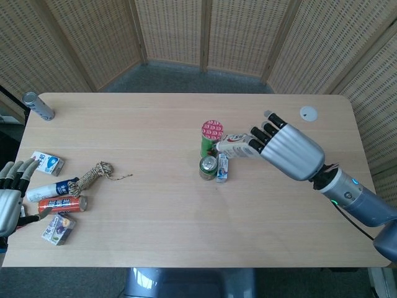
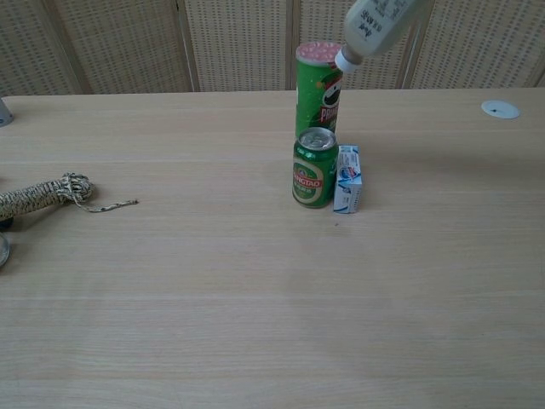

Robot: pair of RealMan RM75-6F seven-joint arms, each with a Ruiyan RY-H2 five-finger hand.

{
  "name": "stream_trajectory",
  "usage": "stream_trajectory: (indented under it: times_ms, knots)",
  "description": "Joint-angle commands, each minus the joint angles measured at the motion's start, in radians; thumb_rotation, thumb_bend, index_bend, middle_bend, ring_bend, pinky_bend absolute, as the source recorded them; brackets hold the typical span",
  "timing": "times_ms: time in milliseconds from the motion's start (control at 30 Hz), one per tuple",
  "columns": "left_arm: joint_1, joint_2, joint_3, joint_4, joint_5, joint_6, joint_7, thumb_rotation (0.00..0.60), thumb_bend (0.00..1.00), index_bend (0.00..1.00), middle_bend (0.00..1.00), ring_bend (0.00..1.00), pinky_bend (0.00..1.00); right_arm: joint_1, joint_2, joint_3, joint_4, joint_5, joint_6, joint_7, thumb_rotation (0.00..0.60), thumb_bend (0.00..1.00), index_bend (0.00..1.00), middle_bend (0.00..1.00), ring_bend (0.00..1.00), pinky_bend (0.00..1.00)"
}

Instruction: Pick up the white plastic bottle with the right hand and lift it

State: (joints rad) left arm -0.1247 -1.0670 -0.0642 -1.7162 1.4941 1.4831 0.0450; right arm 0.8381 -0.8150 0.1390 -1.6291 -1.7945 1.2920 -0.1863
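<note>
My right hand [image 1: 286, 149] grips the white plastic bottle [image 1: 234, 146] and holds it high above the table, tilted with its cap end pointing left and down. In the chest view only the bottle's lower part [image 2: 375, 24] shows at the top edge, next to the green chip tube [image 2: 318, 88]; the hand itself is out of that frame. My left hand [image 1: 10, 197] rests at the table's left edge with fingers spread, holding nothing.
A green can [image 1: 208, 167] and a small white-blue carton [image 1: 223, 167] stand in front of the chip tube [image 1: 211, 137]. A rope coil [image 1: 92, 174], a red can, cartons and a tube lie at the left. A white disc [image 1: 308, 113] lies far right, a grey cylinder [image 1: 38, 105] far left.
</note>
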Motion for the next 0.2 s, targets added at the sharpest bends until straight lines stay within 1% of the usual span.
stream_trajectory:
  times_ms: [33,200]
  knots:
    - [-0.001,-0.001,0.000,0.001,-0.001,-0.001,0.001,0.600,0.00,0.00,0.00,0.00,0.00,-0.001,0.010,0.014,-0.009,0.011,-0.009,0.002,0.600,0.06,0.82,0.83,0.52,0.34]
    - [-0.003,-0.005,0.000,0.004,-0.005,-0.007,0.006,0.600,0.00,0.00,0.00,0.00,0.00,-0.009,0.014,0.027,-0.013,0.002,-0.015,-0.002,0.600,0.06,0.82,0.83,0.52,0.34]
